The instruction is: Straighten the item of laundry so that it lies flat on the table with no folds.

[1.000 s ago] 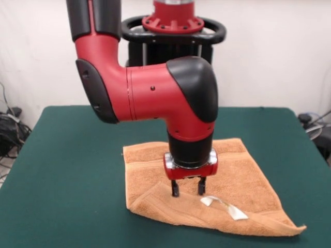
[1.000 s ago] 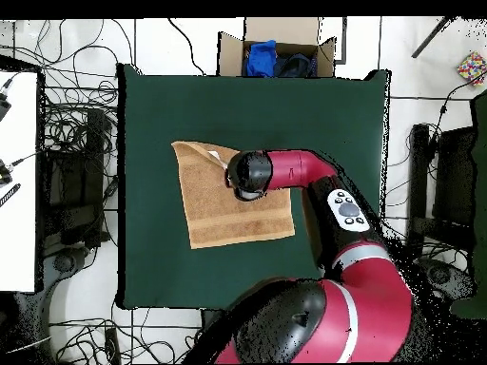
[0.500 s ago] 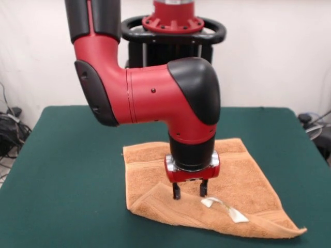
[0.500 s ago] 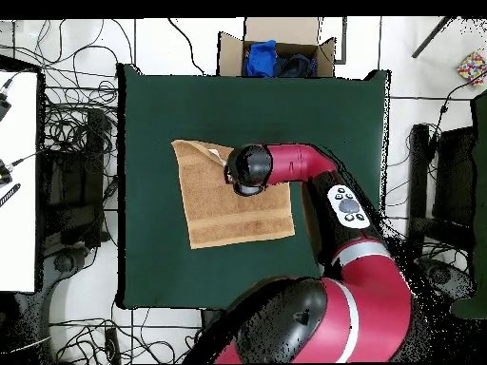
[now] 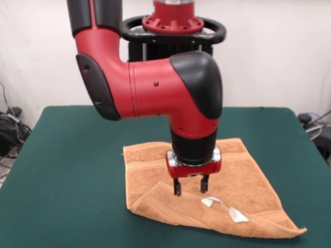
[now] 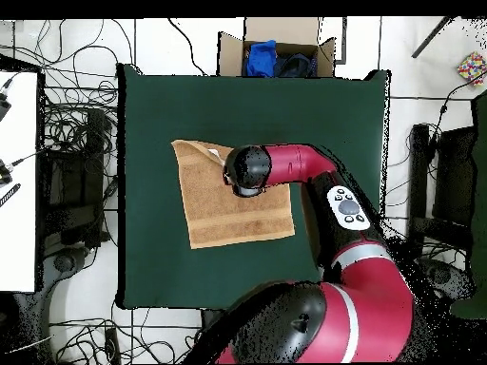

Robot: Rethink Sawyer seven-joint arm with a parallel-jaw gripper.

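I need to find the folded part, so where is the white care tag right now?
In the front view the white care tag lies on the towel's folded-over near edge, just below and right of the open gripper.

Towel [image 5: 243, 181] lies mid-worktop [image 5: 67, 175], near edge folded over; tag [image 5: 225, 208] on the fold, claw [image 5: 191, 186] just left above it
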